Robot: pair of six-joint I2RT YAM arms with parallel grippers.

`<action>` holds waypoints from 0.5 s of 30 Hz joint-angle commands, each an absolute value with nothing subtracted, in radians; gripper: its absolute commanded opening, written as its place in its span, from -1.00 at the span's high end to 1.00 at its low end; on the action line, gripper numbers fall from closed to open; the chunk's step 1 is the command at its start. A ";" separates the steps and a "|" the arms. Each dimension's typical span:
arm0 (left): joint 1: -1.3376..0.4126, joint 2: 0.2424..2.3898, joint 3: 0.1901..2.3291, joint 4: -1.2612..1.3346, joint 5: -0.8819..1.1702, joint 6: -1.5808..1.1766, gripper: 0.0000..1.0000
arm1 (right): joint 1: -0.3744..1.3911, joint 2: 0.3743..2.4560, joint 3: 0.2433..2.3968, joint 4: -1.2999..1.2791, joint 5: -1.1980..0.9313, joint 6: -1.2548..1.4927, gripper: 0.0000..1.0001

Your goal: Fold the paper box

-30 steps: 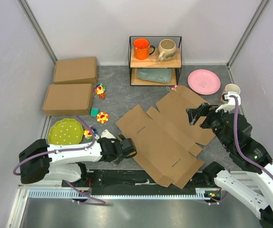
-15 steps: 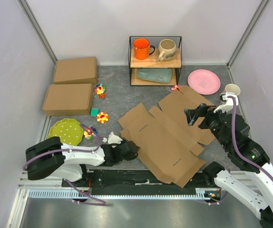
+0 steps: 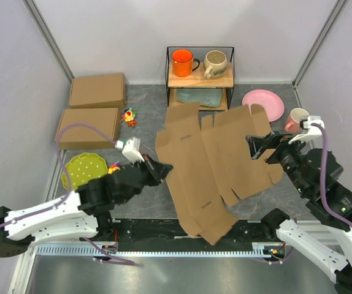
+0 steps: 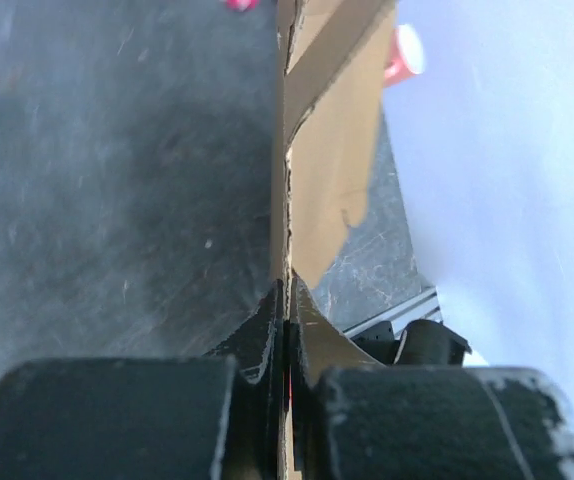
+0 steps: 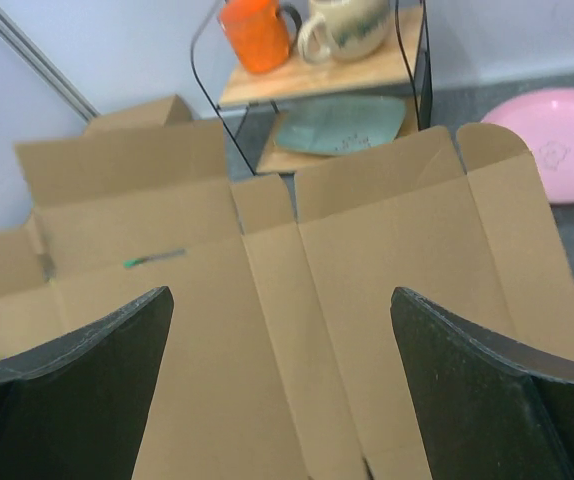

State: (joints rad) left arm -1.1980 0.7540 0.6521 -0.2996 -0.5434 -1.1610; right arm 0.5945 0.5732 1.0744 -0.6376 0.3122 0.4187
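The paper box (image 3: 213, 153) is a flat brown die-cut cardboard sheet with flaps and slits, raised off the table and tilted, its near corner down by the front rail. My left gripper (image 3: 162, 169) is shut on the sheet's left edge. In the left wrist view the cardboard (image 4: 332, 170) runs edge-on between the pressed fingers of the left gripper (image 4: 287, 298). My right gripper (image 3: 257, 148) stands open at the sheet's right side. In the right wrist view its fingers (image 5: 117, 345) are spread wide over the sheet (image 5: 367, 260), and the right gripper (image 5: 282, 305) holds nothing.
Two closed brown boxes (image 3: 97, 90) (image 3: 88, 127) lie at the back left. A wire shelf (image 3: 199, 79) with an orange mug and a beige mug stands at the back. A pink plate (image 3: 268, 104), a cup (image 3: 298, 116), a green plate (image 3: 84, 168) and small toys (image 3: 128, 115) ring the sheet.
The left gripper has shut on the sheet's left edge and risen, swinging the sheet up and toward the back. The right arm has shifted slightly right, its gripper still open.
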 commanded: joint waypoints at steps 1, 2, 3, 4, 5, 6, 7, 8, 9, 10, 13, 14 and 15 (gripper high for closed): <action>-1.201 0.803 0.992 -0.449 -0.531 -0.633 0.96 | 0.597 0.589 1.184 -0.637 0.341 0.362 -0.96; -1.200 0.828 1.053 -0.483 -0.502 -0.539 0.96 | 0.595 0.594 1.198 -0.638 0.347 0.353 -0.96; -1.201 0.848 1.157 -0.524 -0.468 -0.500 0.96 | 0.595 0.595 1.225 -0.638 0.347 0.348 -0.96; -1.201 0.871 1.199 -0.538 -0.384 -0.461 0.96 | 0.597 0.604 1.241 -0.640 0.342 0.344 -0.96; -1.201 0.903 1.239 -0.551 -0.343 -0.393 0.96 | 0.595 0.607 1.277 -0.643 0.322 0.336 -0.96; -1.201 0.922 1.317 -0.563 -0.306 -0.367 0.96 | 0.595 0.614 1.298 -0.646 0.312 0.334 -0.96; -1.201 0.937 1.359 -0.593 -0.234 -0.348 0.97 | 0.595 0.624 1.319 -0.656 0.302 0.333 -0.96; -1.201 0.966 1.399 -0.606 -0.200 -0.318 0.96 | 0.595 0.630 1.359 -0.663 0.295 0.331 -0.96; -1.201 0.979 1.476 -0.620 -0.166 -0.305 0.96 | 0.595 0.634 1.379 -0.667 0.284 0.328 -0.96; -1.201 0.991 1.515 -0.636 -0.096 -0.295 0.96 | 0.595 0.637 1.397 -0.676 0.279 0.328 -0.96; -1.201 1.038 1.649 -0.672 -0.005 -0.267 0.96 | 0.595 0.627 1.469 -0.684 0.269 0.334 -0.96; -1.201 1.055 1.699 -0.678 0.014 -0.265 0.97 | 0.597 0.624 1.495 -0.683 0.259 0.337 -0.96; -1.201 1.063 1.722 -0.683 0.027 -0.267 0.96 | 0.595 0.620 1.508 -0.681 0.226 0.353 -0.96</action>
State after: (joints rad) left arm -1.1973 1.0393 1.5768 -0.6582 -0.1429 -0.3794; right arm 0.5945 0.6315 1.4235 -0.6773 0.2871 0.3466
